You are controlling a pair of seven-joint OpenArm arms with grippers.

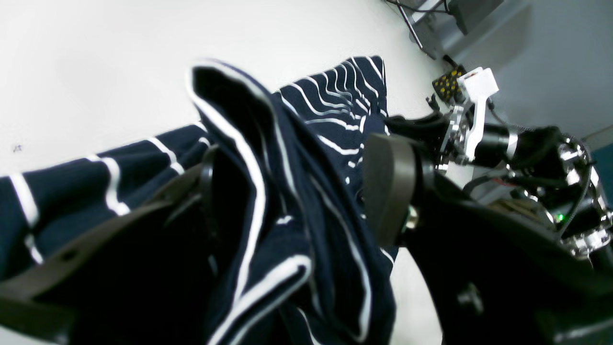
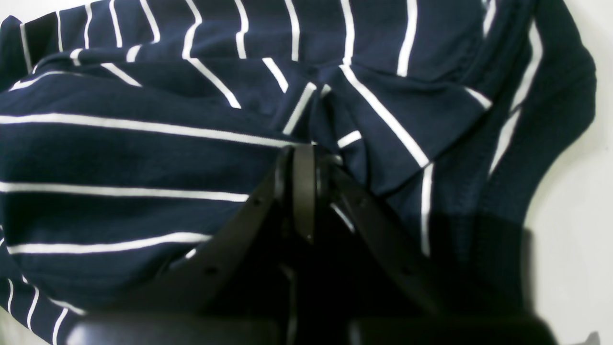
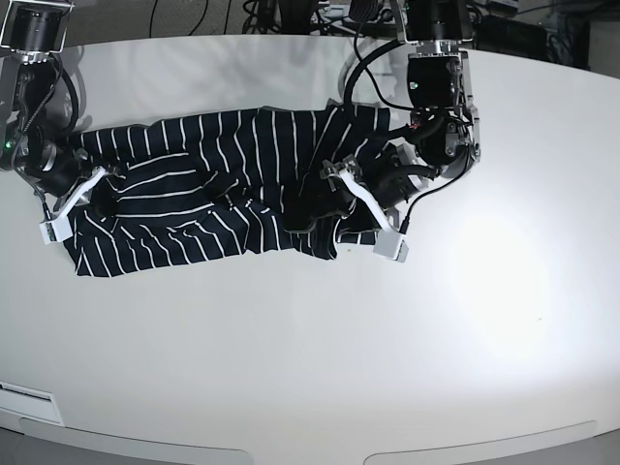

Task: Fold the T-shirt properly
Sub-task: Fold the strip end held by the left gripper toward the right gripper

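The T-shirt (image 3: pixel 213 194), dark navy with thin white stripes, lies rumpled across the white table (image 3: pixel 387 368), partly folded over itself. My left gripper (image 3: pixel 325 208) sits at its right end. In the left wrist view the left gripper (image 1: pixel 297 163) is open, its fingers (image 1: pixel 388 187) wide apart with a raised fold of the T-shirt (image 1: pixel 249 158) standing between them. My right gripper (image 3: pixel 105 194) rests on the shirt's left end. In the right wrist view the right gripper (image 2: pixel 304 151) is shut, and wrinkles of the T-shirt (image 2: pixel 143 158) run into its tips.
Both arm bases and a tangle of cables (image 3: pixel 320 15) stand along the table's far edge. A white label (image 3: pixel 24 392) is stuck near the front left edge. The right arm (image 1: pixel 479 129) shows beyond the shirt in the left wrist view.
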